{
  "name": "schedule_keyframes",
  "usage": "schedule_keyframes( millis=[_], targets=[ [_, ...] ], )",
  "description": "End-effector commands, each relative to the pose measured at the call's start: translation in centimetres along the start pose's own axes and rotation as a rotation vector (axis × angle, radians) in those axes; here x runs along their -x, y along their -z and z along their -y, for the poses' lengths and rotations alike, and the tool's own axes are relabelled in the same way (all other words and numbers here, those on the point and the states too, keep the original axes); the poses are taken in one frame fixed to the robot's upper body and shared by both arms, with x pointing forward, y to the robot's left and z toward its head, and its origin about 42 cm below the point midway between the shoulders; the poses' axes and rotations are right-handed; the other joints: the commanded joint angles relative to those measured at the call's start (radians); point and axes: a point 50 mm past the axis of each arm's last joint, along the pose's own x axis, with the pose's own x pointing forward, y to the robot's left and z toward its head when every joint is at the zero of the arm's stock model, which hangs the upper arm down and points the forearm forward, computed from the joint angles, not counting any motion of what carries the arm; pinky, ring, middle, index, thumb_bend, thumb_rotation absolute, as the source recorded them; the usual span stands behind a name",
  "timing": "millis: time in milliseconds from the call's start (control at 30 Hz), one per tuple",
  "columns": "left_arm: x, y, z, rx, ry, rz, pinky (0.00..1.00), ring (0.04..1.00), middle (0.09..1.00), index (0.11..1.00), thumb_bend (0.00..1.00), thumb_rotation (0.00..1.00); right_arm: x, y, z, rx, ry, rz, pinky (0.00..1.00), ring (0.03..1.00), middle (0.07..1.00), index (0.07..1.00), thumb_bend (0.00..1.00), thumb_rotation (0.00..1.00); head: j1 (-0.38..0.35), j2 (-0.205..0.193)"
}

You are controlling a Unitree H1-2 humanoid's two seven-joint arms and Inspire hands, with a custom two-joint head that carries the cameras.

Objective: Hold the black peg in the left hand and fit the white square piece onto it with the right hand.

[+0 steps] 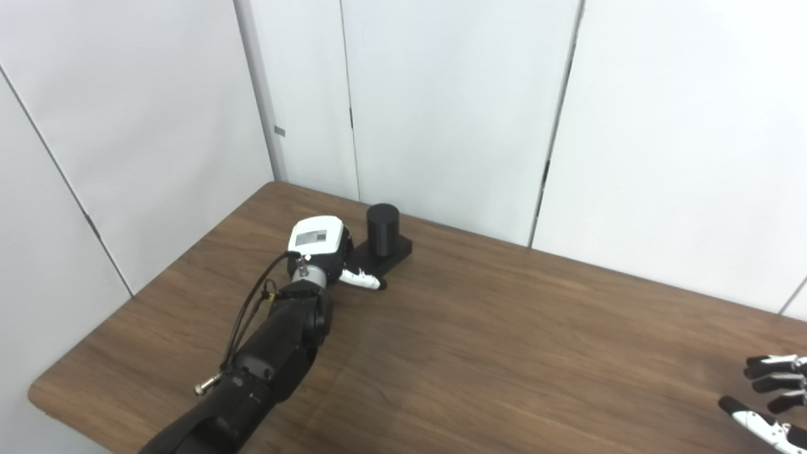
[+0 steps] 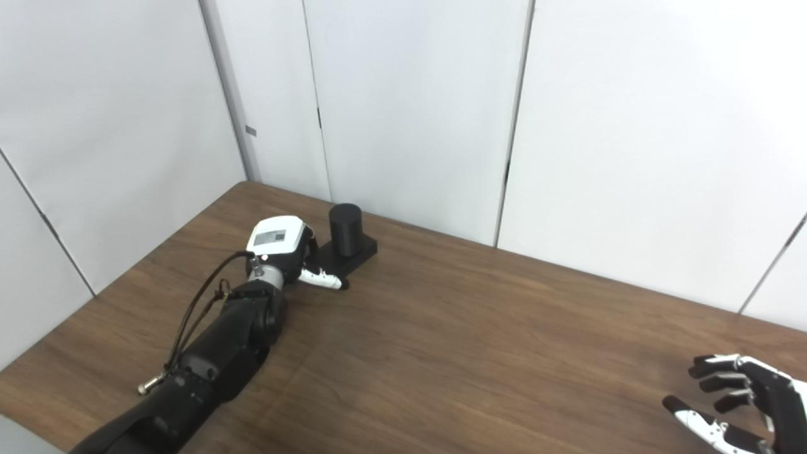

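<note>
Peg: the black peg [image 1: 383, 229], a short upright cylinder, was seen standing on a flat black base [image 1: 392, 253] at the far left of the table [image 1: 504, 340], close to the back edge. Its long axis was vertical.

Left hand: the left hand [image 1: 318, 243] was placed at the near-left end of the base, with its white back turned up and its thumb [image 1: 362, 279] laid along the base's front edge. Whether the base was actually gripped could not be told, since the fingers were hidden under the hand.

Right hand: the right hand [image 2: 741, 397] was seen at the table's near right corner, well apart from the peg. It was spread and lightly curled, and nothing was held in it.

White piece: no white square piece was visible in either view, so its place could not be given.

Key relation: the peg lay just beyond and to the right of the left hand. That hand was by far the nearer one, and a close around the base seemed to be all that was required.

Surfaces: the peg and base looked matt, smooth and rigid. The table was brown wood grain with a rounded corner, and plain white panels stood behind it.
</note>
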Motion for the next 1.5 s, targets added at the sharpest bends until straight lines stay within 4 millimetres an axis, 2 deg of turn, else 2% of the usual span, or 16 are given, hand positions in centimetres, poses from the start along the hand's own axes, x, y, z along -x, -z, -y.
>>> schedule_keyframes(
  millis=[0,367,567,700,867,1000,1133,1300,1467],
  targets=[
    [0.2,-0.5,0.9,-0.025,0.063,0.065,0.91,0.906,0.856,0.484,0.52,0.06,-1.0,-2.0,1.1,0.007,0.036,0.095,0.42,0.553,0.646,0.490,0.50,0.13,-0.001,0.001],
    [1.9,-1.5,2.2,-0.016,0.133,0.278,0.94,0.913,0.849,0.486,0.52,0.06,-1.1,-2.4,0.8,0.007,0.038,0.090,0.43,0.552,0.644,0.491,0.50,0.13,-0.029,0.009],
    [3.5,-2.3,2.6,-0.009,0.165,0.482,0.92,0.900,0.852,0.487,0.52,0.06,-1.1,-3.1,0.4,0.021,0.043,0.097,0.44,0.554,0.649,0.490,0.50,0.12,-0.066,0.019],
    [4.5,-3.3,2.6,-0.033,0.208,0.588,0.93,0.916,0.873,0.490,0.52,0.06,-1.0,-3.6,0.2,0.013,0.048,0.094,0.47,0.565,0.656,0.490,0.50,0.11,-0.100,0.031],
    [5.6,-4.8,2.6,-0.084,0.206,0.710,0.89,0.900,0.863,0.489,0.52,0.07,-1.1,-4.0,0.1,0.007,0.037,0.086,0.50,0.590,0.665,0.490,0.50,0.11,-0.147,0.044],
    [6.4,-5.7,2.3,-0.122,0.220,0.771,0.91,0.904,0.862,0.489,0.52,0.07,-1.2,-4.0,0.0,0.001,0.041,0.084,0.51,0.613,0.672,0.491,0.50,0.11,-0.196,0.060],
    [7.2,-6.4,2.1,-0.155,0.236,0.860,0.88,0.897,0.861,0.489,0.52,0.07,-1.4,-3.7,-0.3,0.009,0.045,0.115,0.50,0.594,0.658,0.491,0.50,0.11,-0.253,0.077],
    [8.2,-7.3,2.2,-0.185,0.257,0.925,0.92,0.911,0.863,0.489,0.52,0.07,-1.5,-3.5,-0.7,0.006,0.046,0.115,0.50,0.587,0.650,0.492,0.50,0.11,-0.299,0.089],
    [9.2,-8.4,2.5,-0.203,0.276,0.998,0.88,0.908,0.859,0.487,0.52,0.07,-1.7,-3.7,-1.0,0.029,0.048,0.131,0.49,0.575,0.631,0.493,0.50,0.12,-0.339,0.098]
  ],
)
